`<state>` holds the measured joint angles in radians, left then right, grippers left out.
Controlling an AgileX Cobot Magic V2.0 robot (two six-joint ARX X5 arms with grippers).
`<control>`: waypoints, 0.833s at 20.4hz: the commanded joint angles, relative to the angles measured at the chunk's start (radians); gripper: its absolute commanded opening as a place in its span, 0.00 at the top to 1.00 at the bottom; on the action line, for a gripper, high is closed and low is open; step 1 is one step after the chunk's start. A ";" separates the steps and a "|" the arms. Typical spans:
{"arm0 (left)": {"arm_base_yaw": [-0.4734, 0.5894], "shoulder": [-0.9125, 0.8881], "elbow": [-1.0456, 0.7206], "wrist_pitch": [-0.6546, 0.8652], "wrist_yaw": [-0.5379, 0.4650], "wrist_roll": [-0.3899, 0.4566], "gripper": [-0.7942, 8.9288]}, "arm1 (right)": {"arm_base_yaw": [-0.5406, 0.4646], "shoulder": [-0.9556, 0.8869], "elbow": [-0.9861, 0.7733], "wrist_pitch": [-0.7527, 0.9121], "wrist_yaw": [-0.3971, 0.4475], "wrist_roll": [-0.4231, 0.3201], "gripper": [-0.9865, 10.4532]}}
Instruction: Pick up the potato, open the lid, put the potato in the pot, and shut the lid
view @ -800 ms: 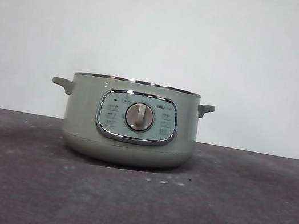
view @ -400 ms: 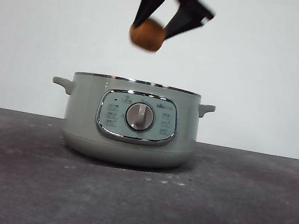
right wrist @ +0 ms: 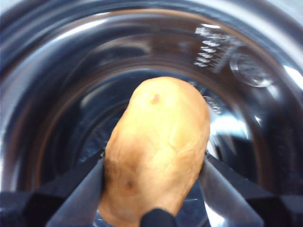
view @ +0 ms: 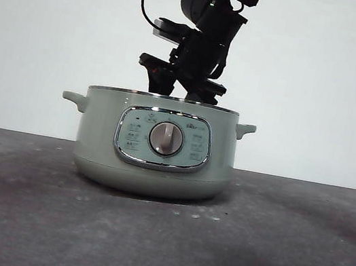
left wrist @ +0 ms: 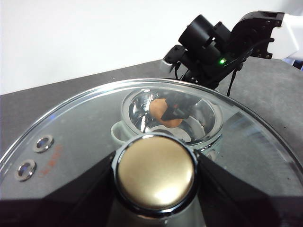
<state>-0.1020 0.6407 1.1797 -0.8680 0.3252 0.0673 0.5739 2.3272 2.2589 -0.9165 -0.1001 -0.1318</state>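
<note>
- The right gripper (view: 184, 91) reaches down into the open pot (view: 156, 144), its fingertips hidden below the metal rim in the front view.
- Its jaws are clamped on the potato (right wrist: 157, 150), one on each flank. In the right wrist view the potato's long axis runs along the jaws, roughly up and down, toward the pot's shiny bowl.
- The potato hangs inside the bowl, gripped by the jaws; whether it touches the bottom cannot be told.
- The relation that matters next: the bowl's floor lies straight beyond the potato, so letting go should drop it in place.
- The left gripper (left wrist: 155, 176) holds the lid (left wrist: 85, 127) by its knob (left wrist: 156, 172), jaws closed on either side of it, well apart from the pot.
- Through the lid's glass, the left wrist view shows the pot with the potato (left wrist: 163, 112) in it.
- The left arm, already carrying the lid, looks best placed for closing.
</note>
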 commanded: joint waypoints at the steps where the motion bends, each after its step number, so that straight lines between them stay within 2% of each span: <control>1: 0.000 -0.013 0.012 0.046 0.007 -0.004 0.93 | -0.006 0.042 0.005 -0.001 0.016 -0.011 0.92; 7: 0.001 -0.013 0.012 0.045 0.007 -0.004 0.93 | -0.012 0.074 0.005 -0.028 0.025 -0.010 0.92; 8: 0.001 -0.013 0.012 0.045 0.007 -0.004 0.93 | -0.011 0.074 0.005 -0.027 0.024 -0.009 0.90; 9: 0.001 -0.013 0.012 0.045 0.007 -0.004 0.93 | -0.011 0.074 0.005 -0.029 0.025 -0.001 0.81; 11: 0.001 -0.012 0.012 0.045 0.007 -0.004 0.93 | -0.011 0.071 0.005 -0.028 0.022 0.001 0.49; 12: 0.001 -0.012 0.012 0.045 0.007 -0.004 0.93 | -0.011 0.069 0.011 -0.031 0.022 0.004 0.45; 17: 0.001 -0.011 0.012 0.045 0.007 -0.004 0.93 | -0.011 -0.021 0.065 -0.079 0.010 0.024 0.45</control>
<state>-0.1020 0.6403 1.1797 -0.8680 0.3252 0.0673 0.5621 2.3192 2.3066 -1.0065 -0.0860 -0.1158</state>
